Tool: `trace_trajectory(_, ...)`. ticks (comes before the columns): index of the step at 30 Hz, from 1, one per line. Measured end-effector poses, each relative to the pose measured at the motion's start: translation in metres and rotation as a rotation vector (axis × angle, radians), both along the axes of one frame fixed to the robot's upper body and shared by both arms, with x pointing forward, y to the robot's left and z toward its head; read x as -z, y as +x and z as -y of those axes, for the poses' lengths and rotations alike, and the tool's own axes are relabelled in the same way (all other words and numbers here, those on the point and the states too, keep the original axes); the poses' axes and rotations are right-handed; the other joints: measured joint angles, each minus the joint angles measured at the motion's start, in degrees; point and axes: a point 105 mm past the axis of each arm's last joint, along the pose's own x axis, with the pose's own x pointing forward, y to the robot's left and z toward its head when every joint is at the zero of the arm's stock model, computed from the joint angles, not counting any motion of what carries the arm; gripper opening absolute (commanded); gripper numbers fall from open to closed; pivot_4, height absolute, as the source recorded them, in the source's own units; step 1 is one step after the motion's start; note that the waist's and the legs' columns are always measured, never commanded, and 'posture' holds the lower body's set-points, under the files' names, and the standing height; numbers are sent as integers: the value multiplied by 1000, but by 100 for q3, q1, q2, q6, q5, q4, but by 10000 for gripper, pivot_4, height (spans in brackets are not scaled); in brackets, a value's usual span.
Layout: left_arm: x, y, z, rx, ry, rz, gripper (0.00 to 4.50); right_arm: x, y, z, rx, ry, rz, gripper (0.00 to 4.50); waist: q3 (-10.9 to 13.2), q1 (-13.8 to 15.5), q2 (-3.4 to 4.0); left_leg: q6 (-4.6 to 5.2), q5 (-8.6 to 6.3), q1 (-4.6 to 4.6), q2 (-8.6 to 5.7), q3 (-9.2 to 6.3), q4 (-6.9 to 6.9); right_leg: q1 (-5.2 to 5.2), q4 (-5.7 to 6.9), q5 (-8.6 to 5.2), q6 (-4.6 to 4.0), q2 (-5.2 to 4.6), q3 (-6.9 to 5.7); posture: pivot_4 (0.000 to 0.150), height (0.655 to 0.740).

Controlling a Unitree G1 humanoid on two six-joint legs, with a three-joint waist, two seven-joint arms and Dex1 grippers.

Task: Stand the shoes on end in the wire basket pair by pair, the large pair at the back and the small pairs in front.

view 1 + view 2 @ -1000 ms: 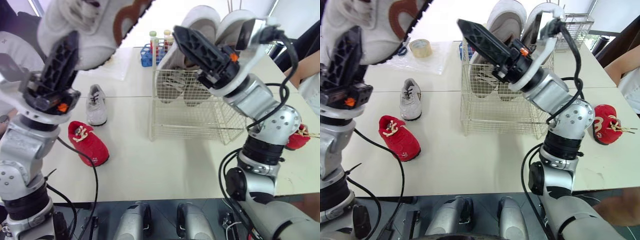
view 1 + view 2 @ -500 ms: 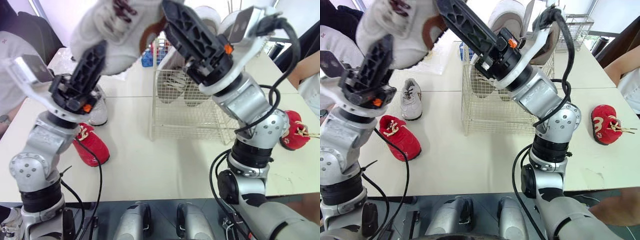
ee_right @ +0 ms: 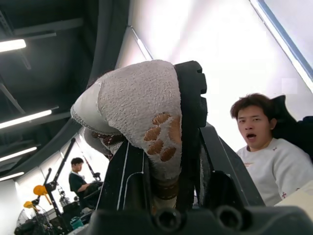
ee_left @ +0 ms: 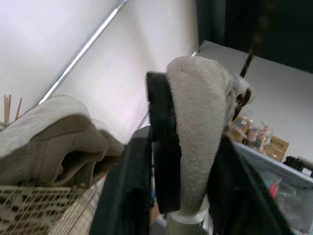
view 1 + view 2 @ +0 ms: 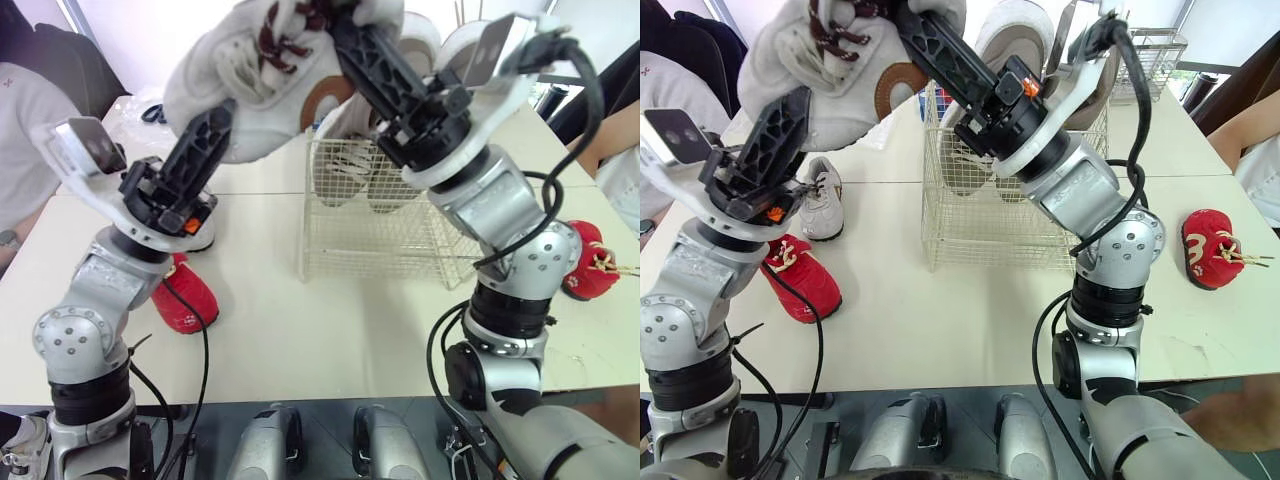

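Note:
A white shoe (image 5: 262, 62) with a brown patch and dark laces is held high above the table, left of the wire basket (image 5: 400, 225). My right gripper (image 5: 356, 28) is shut on its brown-patched end; that end sits between the fingers (image 3: 190, 112) in the right wrist view. My left gripper (image 5: 232, 105) is at the shoe's other end (image 4: 203, 127). The large grey pair (image 5: 1040, 40) stands on end at the basket's back. On the table lie a small grey shoe (image 5: 820, 200), a red shoe (image 5: 805, 285) on the left and another red shoe (image 5: 1210, 245) on the right.
A person (image 5: 25, 130) sits past the table's left side, and a person's arm (image 5: 612, 150) shows at the right edge. A second small wire rack (image 5: 1150, 50) stands at the back right. Bare tabletop (image 5: 330, 320) lies in front of the basket.
My right gripper came in from the basket side and closed on the white shoe. My left arm brought the shoe rightward and lower, toward the middle.

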Motion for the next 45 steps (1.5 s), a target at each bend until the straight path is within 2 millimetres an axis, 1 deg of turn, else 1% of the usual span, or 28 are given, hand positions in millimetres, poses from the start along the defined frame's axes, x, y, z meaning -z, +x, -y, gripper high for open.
trace_trajectory(3, 15, 7, 4, -81, 217, 5, 41691, -9, 1, 10, 56, -92, 90, 8092, 1, 1, 1, 10, -6, 0, -1, 3, 0, 0, -3, 0, -1, 0, -1, 1500, 7371)
trace_trajectory(4, 21, 8, 5, -97, 270, 2, 41691, -14, 0, 13, 62, -100, 126, 8092, 1, -1, 1, 33, -20, 1, 0, 3, -1, 0, -4, -1, -1, 1, -1, 1500, 7371)
trace_trajectory(5, 33, 9, 4, -109, 361, -15, 41691, -20, -2, 20, 79, -158, 194, 8092, 6, -2, 6, 34, -21, -5, 0, 6, -2, -8, -7, -1, -1, 1, -1, 1500, 7371)
trace_trajectory(6, 41, 9, 1, -117, 428, -33, 41691, -24, -3, 30, 115, -226, 254, 8092, 7, 4, 5, 35, -22, -12, 0, 6, -2, -13, -9, -1, -1, 0, -1, 1500, 7371)
trace_trajectory(8, 52, 5, -8, -131, 548, -61, 41691, -38, 3, 61, 223, -360, 350, 8092, 10, 15, 2, 39, -26, -21, 0, 5, -2, -17, -29, -4, -4, 0, -1, 1500, 7371)
trace_trajectory(9, 51, 2, -11, -137, 587, -52, 41691, -44, 7, 75, 261, -400, 377, 8092, 10, 3, 2, 43, -30, -21, 3, 7, -5, -13, -48, -11, -18, 1, -2, 1500, 7371)
trace_trajectory(10, 46, -2, -13, -144, 628, -28, 41691, -47, 9, 83, 279, -439, 399, 8092, 10, -3, 2, 45, -32, -22, 8, 9, -8, -12, -62, -11, -20, 2, -1, 1500, 7371)
trace_trajectory(12, 38, -12, -14, -150, 736, 20, 41691, -44, 14, 97, 301, -546, 420, 8092, 10, -26, 2, 45, -34, -22, 10, 15, -12, -12, -72, -11, -20, -6, 3, 1500, 7371)
trace_trajectory(14, 32, -19, -13, -152, 811, 54, 41691, -36, 23, 111, 339, -646, 411, 8092, 11, -26, 5, 42, -35, -22, 10, 20, -15, -13, -76, -11, -20, -16, 5, 1500, 7371)
trace_trajectory(18, 25, -24, -2, -162, 824, 96, 41691, -17, 43, 133, 414, -798, 386, 8092, 14, -5, 9, 12, -25, -23, 9, 23, -15, -13, -77, -10, -21, -26, 6, 1500, 7371)
trace_trajectory(20, 25, -24, 9, -167, 776, 111, 41691, -13, 47, 138, 430, -841, 397, 8092, 14, 15, 10, 12, -21, -22, 7, 23, -14, -10, -78, -8, -19, -29, 11, 1500, 7371)
trace_trajectory(23, 30, -19, 22, -176, 666, 73, 41691, -8, 50, 142, 442, -888, 415, 8092, 14, 20, 7, 13, -20, -22, 7, 22, -11, -5, -79, 0, -6, -30, 12, 1500, 7371)
trace_trajectory(27, 32, -9, 22, -252, 561, 20, 41691, 8, 58, 156, 482, -946, 348, 8092, 13, 17, 6, 14, -19, -21, 7, 23, -9, -4, -79, 1, -8, -31, 12, 1500, 7371)
trace_trajectory(29, 39, -5, 22, -277, 523, -21, 41691, 13, 59, 158, 481, -957, 334, 8092, 13, 16, 7, 15, -19, -21, 7, 23, -9, -4, -79, 2, -7, -30, 11, 1500, 7371)
trace_trajectory(32, 53, -2, 24, -291, 517, -69, 41691, 14, 59, 161, 490, -958, 329, 8092, 13, 15, 7, 15, -19, -21, 7, 23, -9, -4, -79, 1, -8, -30, 10, 1500, 7371)
trace_trajectory(36, 84, -3, 26, -284, 589, -134, 41691, 26, 59, 163, 493, -982, 300, 8092, 13, 21, 7, 16, -19, -20, 7, 24, -8, -2, -80, -4, -18, -31, 10, 1500, 7371)
trace_trajectory(37, 88, -4, 27, -272, 598, -141, 41691, 31, 60, 165, 495, -992, 287, 8092, 13, 31, 7, 16, -19, -20, 7, 23, -7, -2, -80, -6, -24, -32, 9, 1500, 7371)
trace_trajectory(41, 92, -5, 32, -239, 606, -119, 41691, 47, 64, 168, 487, -1004, 237, 8092, 13, 58, 7, 16, -20, -19, 7, 23, -4, -2, -80, -5, -28, -32, 11, 1500, 7371)
trace_trajectory(43, 93, -3, 33, -231, 605, -116, 42097, 57, 68, 168, 473, -983, 211, 16207, 12, 62, 6, 17, -19, -19, 8, 22, -4, -1, -79, -5, -28, -31, 10, 1500, 7371)
trace_trajectory(44, 94, -3, 33, -228, 603, -115, 42097, 61, 70, 168, 468, -974, 198, 18999, 12, 67, 6, 17, -19, -19, 8, 22, -4, -1, -79, -5, -28, -31, 10, 1500, 7371)
trace_trajectory(45, 94, -2, 33, -227, 604, -115, 42097, 67, 72, 169, 465, -964, 181, 23519, 12, 77, 6, 18, -19, -19, 7, 23, -4, -1, -79, -4, -27, -31, 9, 1500, 7371)
